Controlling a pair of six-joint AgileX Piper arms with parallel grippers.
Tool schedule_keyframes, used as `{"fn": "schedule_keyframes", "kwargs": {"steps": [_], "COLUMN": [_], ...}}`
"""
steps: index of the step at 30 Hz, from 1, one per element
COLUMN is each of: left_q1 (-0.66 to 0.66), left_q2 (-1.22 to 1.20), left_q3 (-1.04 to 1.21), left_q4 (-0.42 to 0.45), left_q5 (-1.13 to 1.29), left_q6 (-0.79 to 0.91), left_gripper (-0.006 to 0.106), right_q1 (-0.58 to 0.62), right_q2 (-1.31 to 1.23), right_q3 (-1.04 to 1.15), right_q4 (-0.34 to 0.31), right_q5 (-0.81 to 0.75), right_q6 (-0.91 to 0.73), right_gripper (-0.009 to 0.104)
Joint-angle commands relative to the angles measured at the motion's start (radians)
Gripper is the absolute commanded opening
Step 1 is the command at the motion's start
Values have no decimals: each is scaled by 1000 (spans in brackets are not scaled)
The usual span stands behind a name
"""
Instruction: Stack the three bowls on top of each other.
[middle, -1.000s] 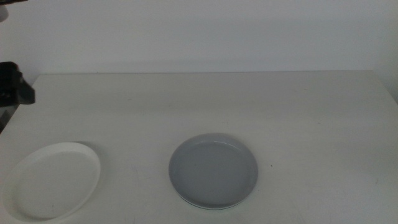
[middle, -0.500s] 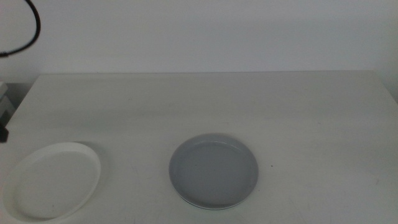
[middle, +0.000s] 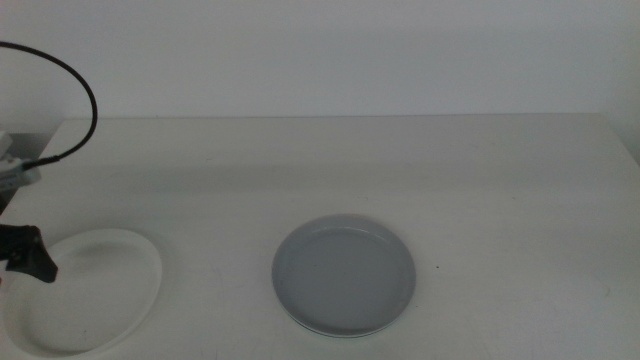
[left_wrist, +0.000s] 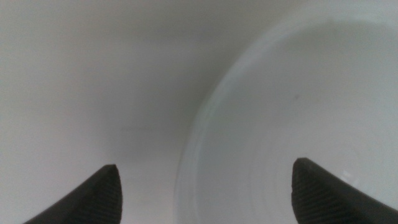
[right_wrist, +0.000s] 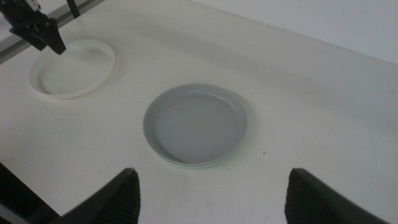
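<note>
Straddling the left rim of the white bowl (left_wrist: 292, 124), the left gripper (left_wrist: 205, 193) has its two dark jaws spread wide, one over the bare table (middle: 400, 160) just outside the rim, the other over the bowl's inside. It holds nothing, and whether either jaw tip touches the bowl cannot be told from these views. In the middle view the left gripper (middle: 28, 255) shows only as a dark tip at the left edge of the white bowl (middle: 95, 290), with its cable (middle: 85, 95) arching above.

The step in hand looks like the pick of this last dish: the grey bowl (middle: 343, 273) sits mid-table, well apart from the white one, and a thin pale edge under its near rim suggests the mint green bowl (middle: 345, 332) is already beneath it. So two of three seem stacked, with the white one left.

The next move calls for lowering until the low rim lies between the jaws, then closing on it firmly, since a shallow rim gives little to pinch and the dish may tilt when lifted.

The right gripper (right_wrist: 211, 193) waits back from the work, high over the near side of the table, jaws wide and empty, looking down on the grey bowl (right_wrist: 198, 123).
</note>
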Motion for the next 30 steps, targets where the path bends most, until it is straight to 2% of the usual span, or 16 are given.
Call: {"fn": "schedule_keyframes", "kwargs": {"steps": [1,4,6,10,15,16,20,24,30], "left_q1": [0,-1,-1,-1,-1,-1,-1,-9,-157], "left_q2": [-12,22,38,49,48,47,17,-60,-124], "left_q3": [-28,-28,-28,-27,-27,-29,-29,-46,-183], "left_q4": [-45,-56,-56,-55,-55,-55,-59,-116,-108], "left_q5": [2,14,27,37,56,69,106,168,255], "left_q6": [-2,-1,-1,-2,-9,-9,-11,-33,-240], "left_gripper": [95,87,76,48,5,0,0,0,0], "right_q1": [-7,-7,-7,-7,-7,-7,-7,-7,-7], "right_q2": [12,12,12,12,12,12,12,12,12], "right_q3": [-21,-21,-21,-21,-21,-21,-21,-21,-21], "right_q4": [8,8,8,8,8,8,8,8,8], "right_q5": [-60,-60,-60,-60,-60,-60,-60,-60,-60], "right_q6": [-14,-14,-14,-14,-14,-14,-14,-14,-14], "right_gripper": [59,59,59,59,59,59,59,59,59]}}
